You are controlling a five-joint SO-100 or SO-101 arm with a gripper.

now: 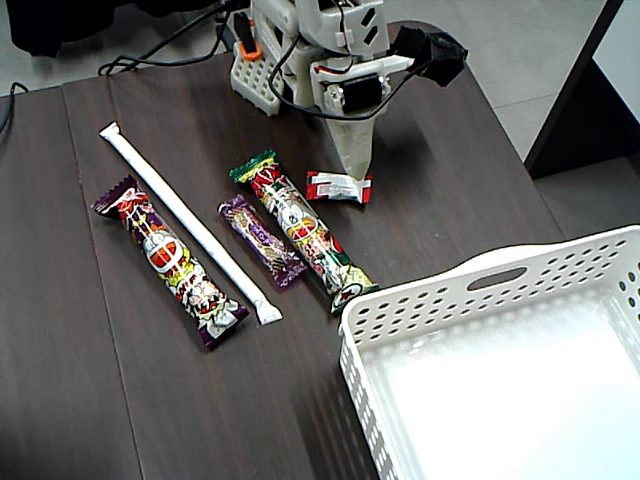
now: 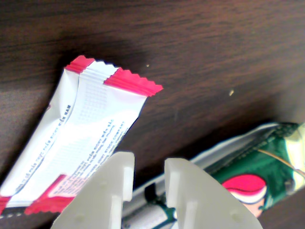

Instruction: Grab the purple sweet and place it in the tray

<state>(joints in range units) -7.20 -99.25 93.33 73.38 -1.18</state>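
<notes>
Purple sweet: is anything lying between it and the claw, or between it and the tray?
Yes. The long green-ended snack lies alongside the purple sweet, on the side facing both the claw and the tray. A red-and-white sweet sits by the claw.

- Bright, even light is falling from above in the fixed view, leaving only soft, short shadows on the dark table (image 1: 100,400).
- The white tray (image 1: 430,300) is blowing out, and its floor is glaring almost featureless.
- In the wrist view the white-and-red wrapper (image 2: 90,138) is washing out.
- There the gripper (image 2: 149,160) is looking soft, out of focus.
</notes>
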